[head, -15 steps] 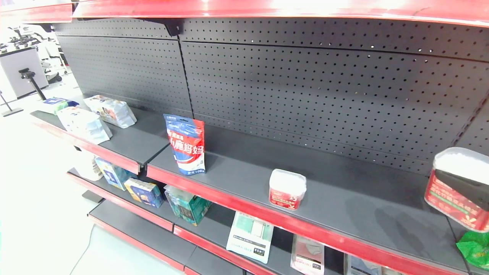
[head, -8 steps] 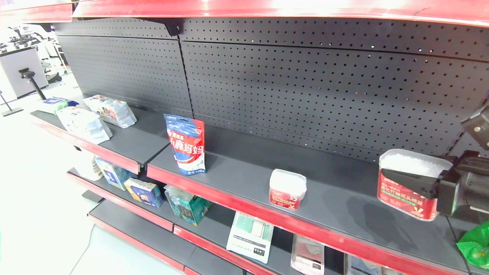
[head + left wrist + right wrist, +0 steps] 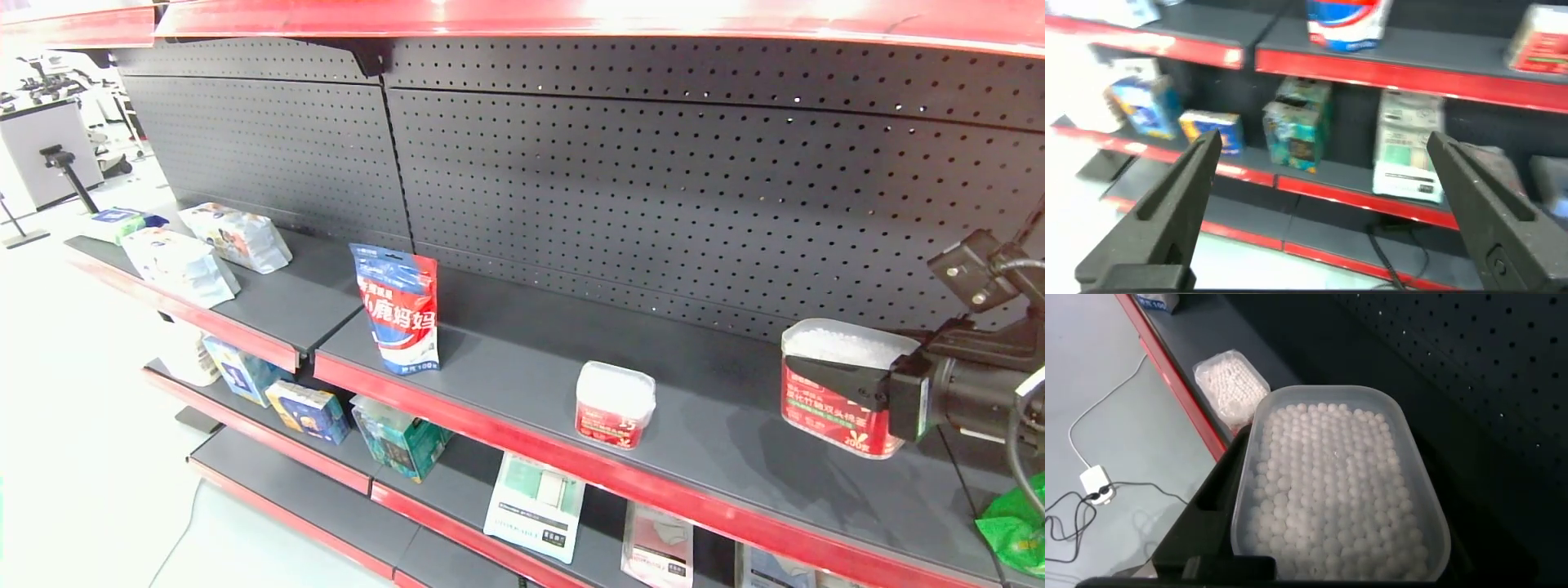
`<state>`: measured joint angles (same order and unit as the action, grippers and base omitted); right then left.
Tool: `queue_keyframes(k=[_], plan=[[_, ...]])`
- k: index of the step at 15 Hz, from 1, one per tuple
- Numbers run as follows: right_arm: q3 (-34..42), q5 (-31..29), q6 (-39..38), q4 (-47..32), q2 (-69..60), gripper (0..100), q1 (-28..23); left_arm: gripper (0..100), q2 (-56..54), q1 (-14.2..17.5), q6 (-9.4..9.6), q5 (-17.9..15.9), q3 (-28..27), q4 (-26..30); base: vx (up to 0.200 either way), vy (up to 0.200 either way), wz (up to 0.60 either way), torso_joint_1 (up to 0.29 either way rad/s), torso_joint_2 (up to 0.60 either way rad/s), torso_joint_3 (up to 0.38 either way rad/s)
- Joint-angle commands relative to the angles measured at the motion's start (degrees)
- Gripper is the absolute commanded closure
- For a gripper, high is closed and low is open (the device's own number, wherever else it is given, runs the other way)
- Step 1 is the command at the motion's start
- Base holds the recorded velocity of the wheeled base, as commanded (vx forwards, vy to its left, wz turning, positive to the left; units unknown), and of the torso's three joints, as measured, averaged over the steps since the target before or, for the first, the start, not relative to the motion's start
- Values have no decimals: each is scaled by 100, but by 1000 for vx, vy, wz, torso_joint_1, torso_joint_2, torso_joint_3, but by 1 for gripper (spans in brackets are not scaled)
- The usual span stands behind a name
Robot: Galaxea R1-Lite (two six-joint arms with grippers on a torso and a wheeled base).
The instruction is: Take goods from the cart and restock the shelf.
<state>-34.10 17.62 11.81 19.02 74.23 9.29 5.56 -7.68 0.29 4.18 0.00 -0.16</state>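
One plastic tub [image 3: 826,431], likely light, stiff and slippery, gripped by its flat sides in the right claw [image 3: 842,390] over the shelf [image 3: 506,371]; left claw [image 3: 1323,140] spread wide.

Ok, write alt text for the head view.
The right gripper holds a red-labelled cotton swab tub low over the dark shelf. A matching tub stands to its left, and farther left an upright red and blue pouch.

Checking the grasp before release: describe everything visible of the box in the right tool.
The box is a clear plastic tub with rounded corners, packed with white swab tips, with a red label round its lower half. It is upright, slightly tilted, and clamped by the right tool over the dark shelf. Whether box and shelf touch is unclear.
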Motion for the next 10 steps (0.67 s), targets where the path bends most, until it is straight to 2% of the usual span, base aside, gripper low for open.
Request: queue_keyframes(k=[1,3,4,7,9,10], plan=[[8,5,5,5,21,100,3,0,15,223,-3,-23,0,-2,0,0,0,0,0,0],[-36,5,5,5,48,100,3,0,15,223,-12,-84,0,-11,0,0,0,0,0,0],[-44,5,5,5,48,100,3,0,24,223,-73,-31,0,-11,0,0,0,0,0,0],[-27,5,5,5,48,100,-15,0,24,267,-73,48,0,-11,0,0,0,0,0,0],[-36,5,5,5,48,100,-15,0,-116,663,-47,21,0,-2,0,0,0,0,0,0],[-44,5,5,5,48,100,-15,0,-257,742,-47,13,0,-2,0,0,0,0,0,0]])
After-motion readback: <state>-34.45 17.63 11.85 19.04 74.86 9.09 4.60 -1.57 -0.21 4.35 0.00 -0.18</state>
